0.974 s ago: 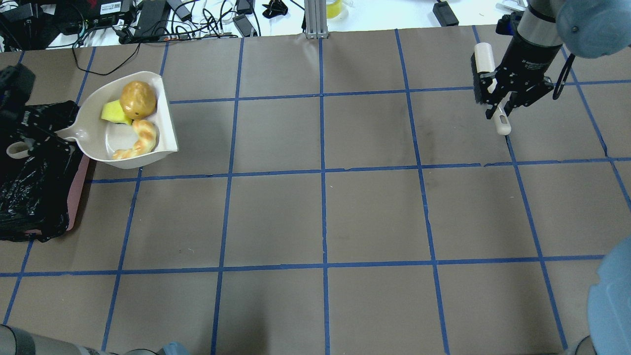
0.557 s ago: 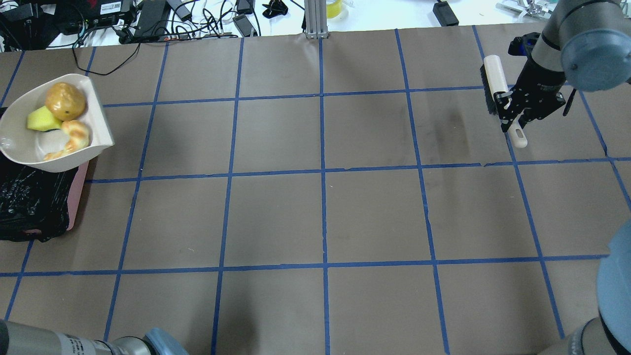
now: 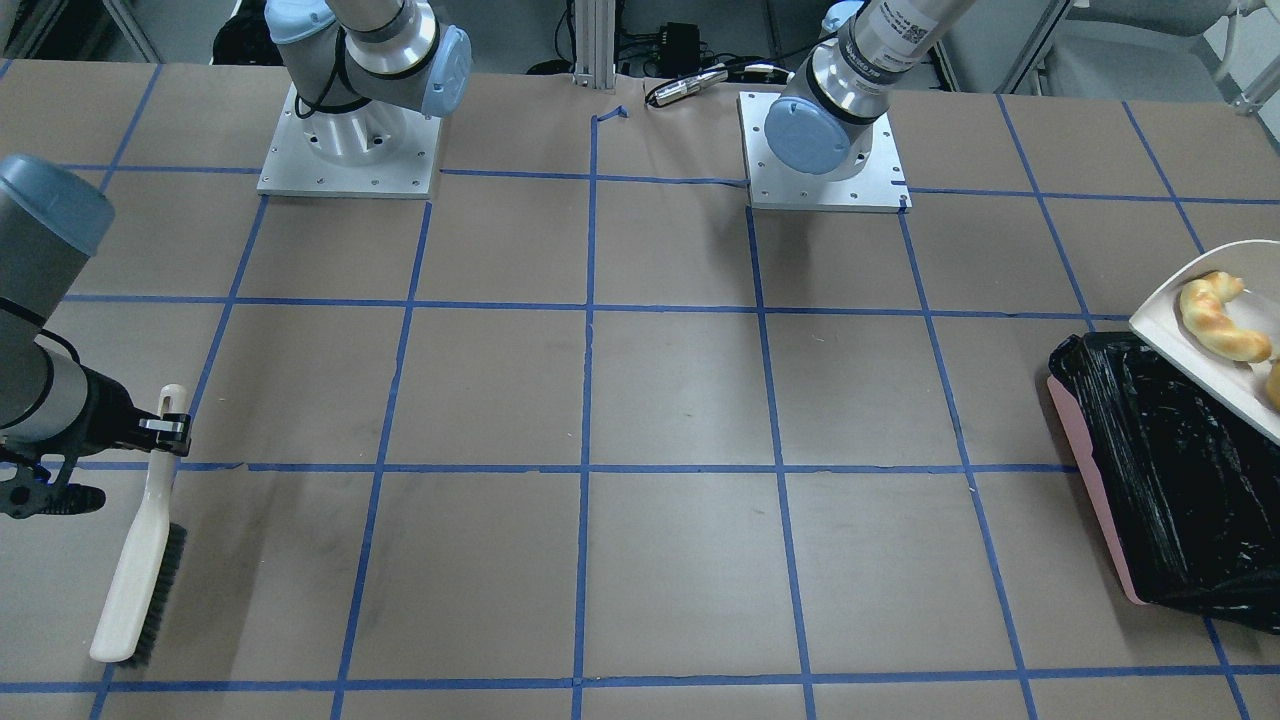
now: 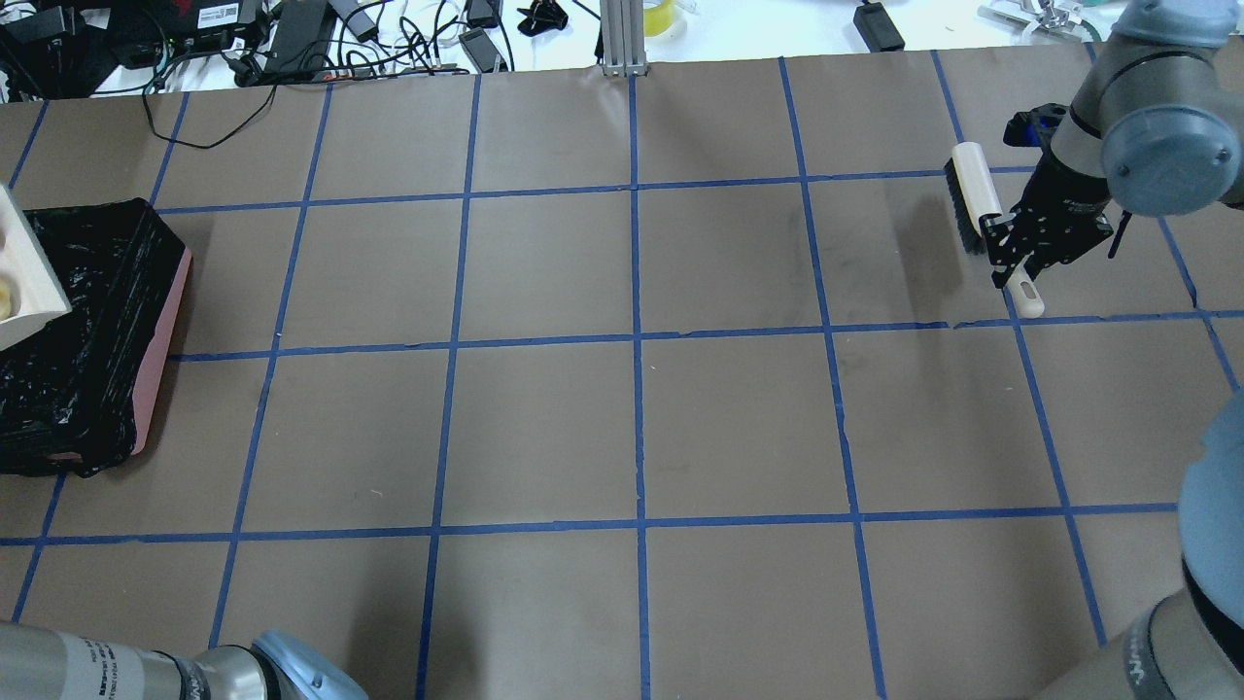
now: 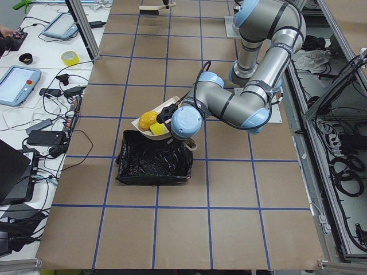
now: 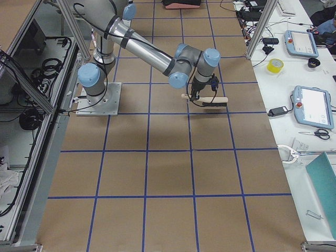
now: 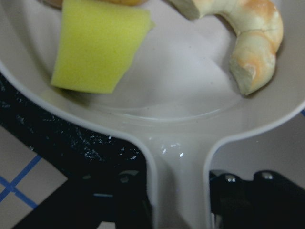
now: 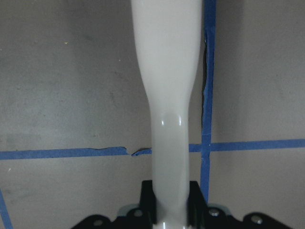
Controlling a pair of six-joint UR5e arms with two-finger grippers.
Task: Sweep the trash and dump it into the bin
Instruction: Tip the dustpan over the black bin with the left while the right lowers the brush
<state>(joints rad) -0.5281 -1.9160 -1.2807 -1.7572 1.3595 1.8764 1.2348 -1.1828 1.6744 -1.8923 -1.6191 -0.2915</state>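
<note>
Blue-gridded surface (image 4: 632, 428): at its left edge our left claw (image 7: 178, 196) clamps the dustpan (image 7: 186, 90) above the bin (image 4: 97, 321); toward the far-right corner our right claw (image 4: 1016, 255) grips the brush (image 4: 975, 190).

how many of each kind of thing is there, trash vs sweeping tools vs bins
trash pieces: 3 (bread roll, pastry piece, sponge wedge)
sweeping tools: 2 (dustpan, brush)
bins: 1 (bin, pink with a black liner)
total: 6
</note>
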